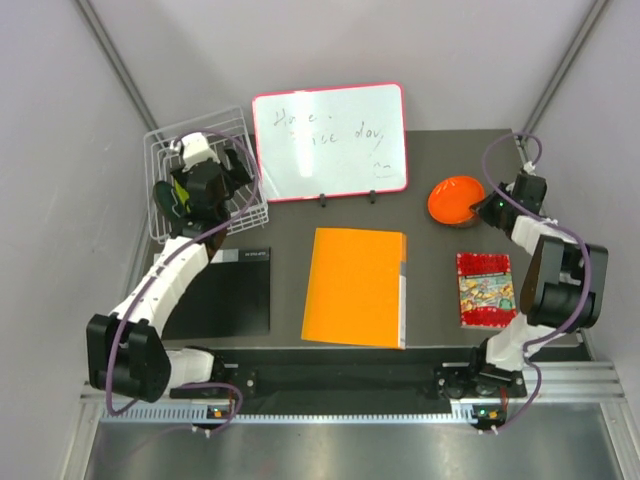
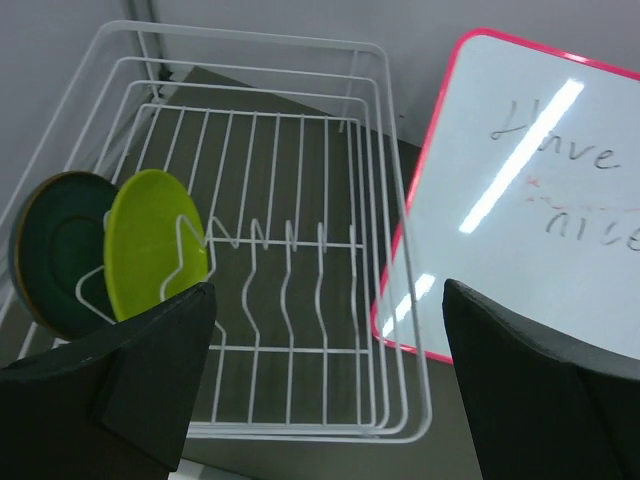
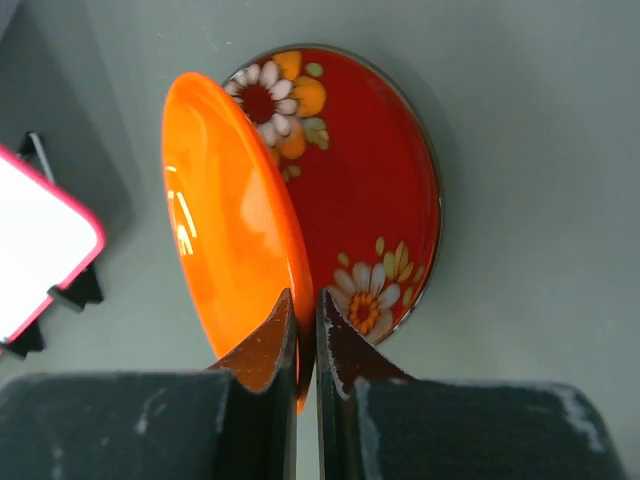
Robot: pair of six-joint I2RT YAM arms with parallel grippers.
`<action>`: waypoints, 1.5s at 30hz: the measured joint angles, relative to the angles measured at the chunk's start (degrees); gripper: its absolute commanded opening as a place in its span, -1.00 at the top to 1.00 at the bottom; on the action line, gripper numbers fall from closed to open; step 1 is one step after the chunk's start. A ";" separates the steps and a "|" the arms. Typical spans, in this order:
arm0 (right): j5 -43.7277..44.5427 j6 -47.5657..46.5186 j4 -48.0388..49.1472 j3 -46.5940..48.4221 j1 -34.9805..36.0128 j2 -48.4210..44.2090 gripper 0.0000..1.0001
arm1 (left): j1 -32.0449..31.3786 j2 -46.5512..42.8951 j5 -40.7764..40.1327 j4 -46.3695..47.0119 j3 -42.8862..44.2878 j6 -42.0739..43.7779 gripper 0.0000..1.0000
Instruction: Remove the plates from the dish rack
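The white wire dish rack (image 1: pixel 250 205) stands at the back left; in the left wrist view (image 2: pixel 300 150) it holds a lime green plate (image 2: pixel 155 240) and a dark teal plate (image 2: pixel 50 255), both upright in the tines at its left. My left gripper (image 1: pixel 208 190) hovers over the rack, open and empty (image 2: pixel 330 385). My right gripper (image 1: pixel 482 208) is shut on the rim of the orange plate (image 3: pixel 225 210), held tilted on edge over the red patterned plate (image 3: pixel 370 170), which lies flat on the table. The orange plate also shows in the top view (image 1: pixel 455 198).
A pink-framed whiteboard (image 1: pixel 330 140) stands just right of the rack. An orange folder (image 1: pixel 355 287) lies mid-table, a black notebook (image 1: pixel 225 290) at the near left, and a red patterned booklet (image 1: pixel 486 288) near the right arm.
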 measured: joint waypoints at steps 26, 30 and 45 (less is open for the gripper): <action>0.37 -0.04 4.33 2.49 -0.13 9.62 0.21 | 8.28 4.72 -1.42 -0.17 -1.49 -0.13 -0.98; -0.02 -0.52 3.82 1.75 0.00 8.37 -0.10 | 8.46 4.72 -1.42 -0.26 -1.49 -0.39 -0.98; 7.78 -5.49 -3.74 -4.59 -0.07 -22.05 -0.37 | 11.13 8.00 -5.73 -1.86 -0.04 0.04 -0.94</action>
